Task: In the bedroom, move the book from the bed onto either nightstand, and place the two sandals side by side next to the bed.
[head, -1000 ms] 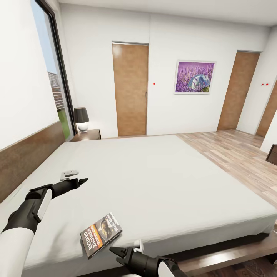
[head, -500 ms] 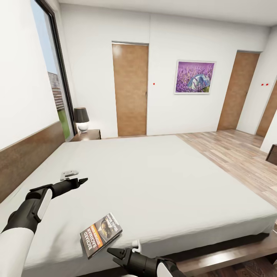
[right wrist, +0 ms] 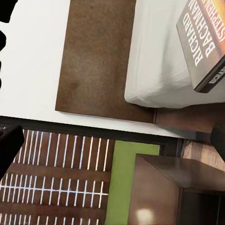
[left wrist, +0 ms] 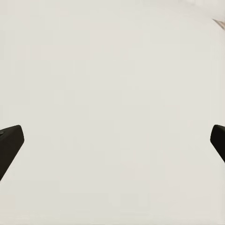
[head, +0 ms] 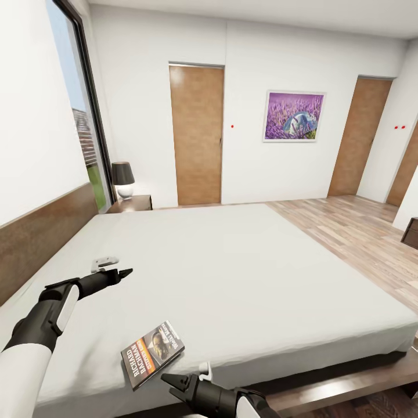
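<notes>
A: Right gripper sits low at the near edge of the bed, fingers spread wide, nothing btwn them. Left gripper hovers over the mattress nr the headboard; in the left wrist view its two fingertips stand far apart over bare sheet, so open & empty.

B: Surface & room?

A: Pale grey-white mattress, dark brown base. White walls, light wood-plank floor, two brown doors, lavender picture, tall window at left. Nightstand in the far corner by the window w/ a black-shade lamp on top.

B: Book vs. claw?

A: Book lies flat on the mattress close to the near edge, cover up, just beyond the right gripper & slightly to its left; not touching. Right wrist view has the book overhanging nothing, resting nr the mattress corner, with a second nightstand by the headboard end.

B: Change vs. 0.5 s ago?

A: Negligible. Right gripper same spot w/in a hair; 1.0 s ago it sat slightly further right. Left arm, book, camera unchanged.
</notes>
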Motion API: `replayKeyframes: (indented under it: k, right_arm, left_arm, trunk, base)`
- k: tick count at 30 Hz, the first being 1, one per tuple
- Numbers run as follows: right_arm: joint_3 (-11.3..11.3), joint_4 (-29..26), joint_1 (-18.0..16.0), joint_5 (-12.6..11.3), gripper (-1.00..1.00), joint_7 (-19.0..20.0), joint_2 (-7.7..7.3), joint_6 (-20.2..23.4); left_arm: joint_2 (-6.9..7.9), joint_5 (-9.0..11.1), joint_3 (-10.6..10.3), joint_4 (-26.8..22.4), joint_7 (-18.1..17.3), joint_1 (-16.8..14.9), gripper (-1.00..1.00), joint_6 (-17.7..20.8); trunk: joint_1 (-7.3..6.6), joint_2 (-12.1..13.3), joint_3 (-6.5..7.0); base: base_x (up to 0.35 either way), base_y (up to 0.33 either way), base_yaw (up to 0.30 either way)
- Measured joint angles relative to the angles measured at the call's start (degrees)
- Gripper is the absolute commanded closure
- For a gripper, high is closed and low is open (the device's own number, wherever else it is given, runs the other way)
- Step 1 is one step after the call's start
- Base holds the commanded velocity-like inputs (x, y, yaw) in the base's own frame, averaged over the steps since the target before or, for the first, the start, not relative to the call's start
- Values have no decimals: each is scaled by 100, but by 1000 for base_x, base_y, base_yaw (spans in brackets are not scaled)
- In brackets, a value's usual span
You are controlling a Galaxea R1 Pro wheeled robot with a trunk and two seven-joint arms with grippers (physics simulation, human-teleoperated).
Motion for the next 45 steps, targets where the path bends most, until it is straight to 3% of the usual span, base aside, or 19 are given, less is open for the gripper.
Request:
replayKeyframes:
  k: [45]
  right_arm:
    - [-8, 26, 8, 8, -100, 243, -13, -11]
  left_arm:
    - [-65, -9, 0, -2, 0, 0, -100, -9]
  trunk:
    - [0, 0, -64]
  base:
    - [0, 0, 0]
